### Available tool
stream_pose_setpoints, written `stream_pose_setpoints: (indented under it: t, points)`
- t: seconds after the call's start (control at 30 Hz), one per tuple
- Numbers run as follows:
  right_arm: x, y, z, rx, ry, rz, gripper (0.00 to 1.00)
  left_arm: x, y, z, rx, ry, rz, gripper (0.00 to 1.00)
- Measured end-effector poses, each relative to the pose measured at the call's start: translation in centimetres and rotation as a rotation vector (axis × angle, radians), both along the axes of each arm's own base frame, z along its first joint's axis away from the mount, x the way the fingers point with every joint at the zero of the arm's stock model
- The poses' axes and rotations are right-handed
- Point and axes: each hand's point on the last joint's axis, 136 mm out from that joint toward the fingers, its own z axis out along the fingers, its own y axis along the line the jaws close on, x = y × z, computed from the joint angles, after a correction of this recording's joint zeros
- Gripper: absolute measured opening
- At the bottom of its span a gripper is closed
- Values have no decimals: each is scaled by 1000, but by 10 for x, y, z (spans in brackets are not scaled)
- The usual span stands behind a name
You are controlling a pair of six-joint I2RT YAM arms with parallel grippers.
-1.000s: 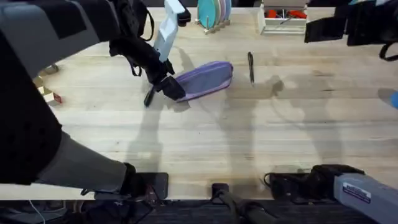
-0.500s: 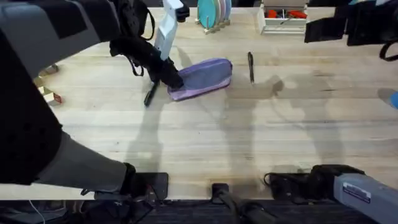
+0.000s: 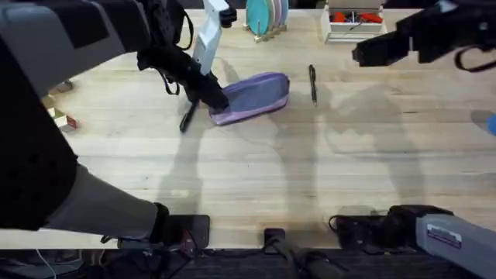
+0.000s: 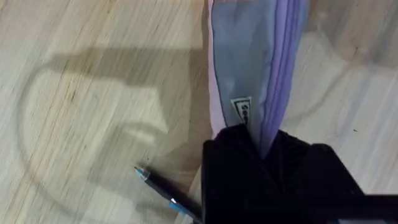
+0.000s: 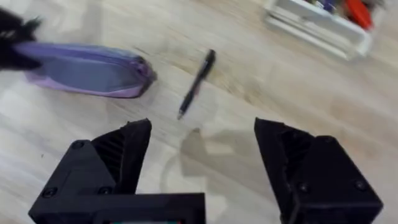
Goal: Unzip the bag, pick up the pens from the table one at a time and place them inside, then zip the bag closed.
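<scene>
On the table [image 3: 256, 170]: left jaws pinch bag [image 3: 252, 98] | right jaws wide | pen [image 3: 312, 82] beside bag

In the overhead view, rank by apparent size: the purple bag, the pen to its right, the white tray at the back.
1. The bag, largest.
2. The white tray, smaller; it sits farther back, so unsure.
3. The pen, smallest.

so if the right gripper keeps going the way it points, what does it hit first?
Probably the pen: it lies ahead between the open right gripper fingers, on the table. The gripper sits high, so depth is unclear.
</scene>
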Motion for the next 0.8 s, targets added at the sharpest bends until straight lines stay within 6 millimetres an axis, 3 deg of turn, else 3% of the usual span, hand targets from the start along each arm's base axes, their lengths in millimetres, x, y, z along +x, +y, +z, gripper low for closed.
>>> stream_pose_setpoints:
  t: [0.23,0.43,0.53,0.7,0.8]
  points:
    - [20,11,-24,-10,17,128,996,0,0,0,0,1,1,40]
    - [44,15,-22,-34,-74,199,996,0,0,0,0,2,3,40]
    - [41,25,-25,-67,-113,345,996,0,0,0,0,2,3,41]
    - [20,47,-45,-86,-140,662,996,0,0,0,1,2,4,41]
    - [22,53,-57,-85,-163,762,996,0,0,0,1,2,4,41]
